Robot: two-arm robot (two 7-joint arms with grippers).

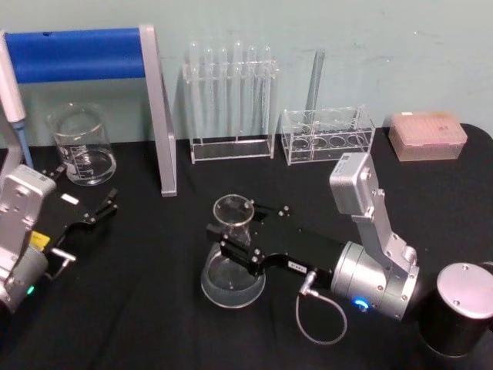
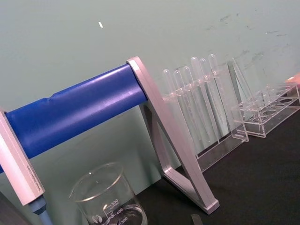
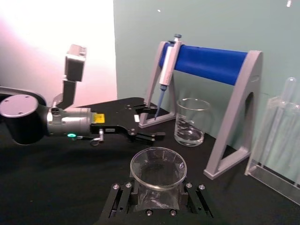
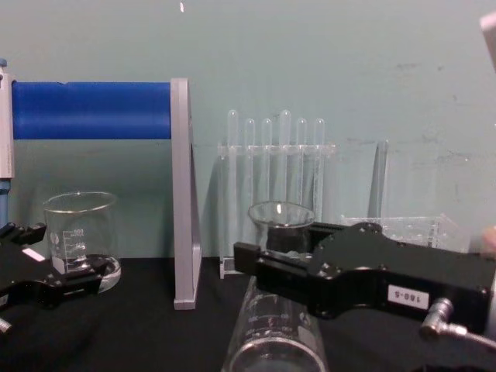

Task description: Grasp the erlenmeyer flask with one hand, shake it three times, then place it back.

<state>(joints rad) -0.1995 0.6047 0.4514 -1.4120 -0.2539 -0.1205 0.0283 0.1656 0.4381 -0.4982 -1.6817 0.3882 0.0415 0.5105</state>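
Observation:
The erlenmeyer flask [image 1: 231, 276], clear glass with a wide round base, is held up off the black table mid-front. My right gripper [image 1: 235, 226], the hand with the printed white label, reaches in from the right and is shut on the flask's neck just under the rim. The right wrist view looks down on the flask's rim [image 3: 158, 166] with a black jaw close on each side. From the chest view the flask [image 4: 275, 329] hangs below the right gripper [image 4: 273, 256]. My left gripper [image 1: 86, 185] rests open at the far left, near the beaker.
A glass beaker [image 1: 81, 142] stands back left beside a grey stand with a blue bar [image 1: 77, 54] holding a pipette [image 1: 11, 92]. A test tube rack [image 1: 231, 100], a low clear rack [image 1: 327, 135] and a pink tip box [image 1: 427, 135] line the back.

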